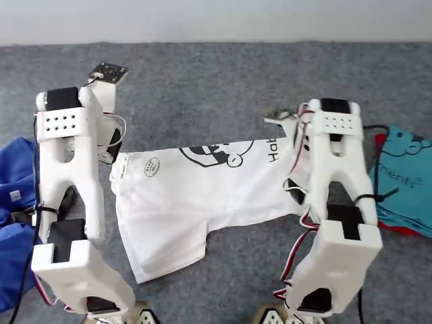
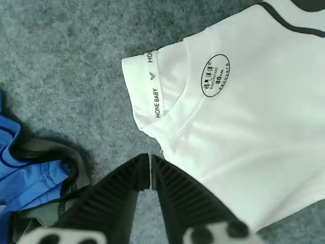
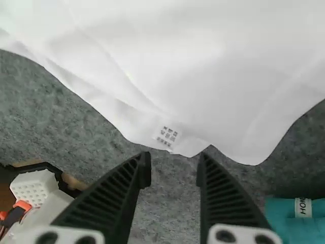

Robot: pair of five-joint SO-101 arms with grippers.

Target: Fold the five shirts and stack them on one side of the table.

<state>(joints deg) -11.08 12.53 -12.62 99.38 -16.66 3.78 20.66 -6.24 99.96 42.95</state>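
A white shirt (image 1: 202,196) with a black print lies spread on the grey carpeted table between the two arms. Its neck band and round size mark (image 2: 216,76) face up in the left wrist view. My left gripper (image 2: 151,165) is shut, its tips just off the shirt's edge beside the neck band, with nothing seen between them. My right gripper (image 3: 173,165) is open. It hovers right at the shirt's hem (image 3: 167,134), where a small label sits. A blue shirt (image 1: 13,202) lies crumpled at the left edge, and a teal shirt (image 1: 405,175) lies at the right.
A red cloth edge (image 1: 405,229) peeks out under the teal shirt. The blue fabric (image 2: 25,173) lies close beside my left gripper. Bare grey carpet (image 1: 202,88) stretches behind the white shirt. Both arm bases stand at the table's near edge.
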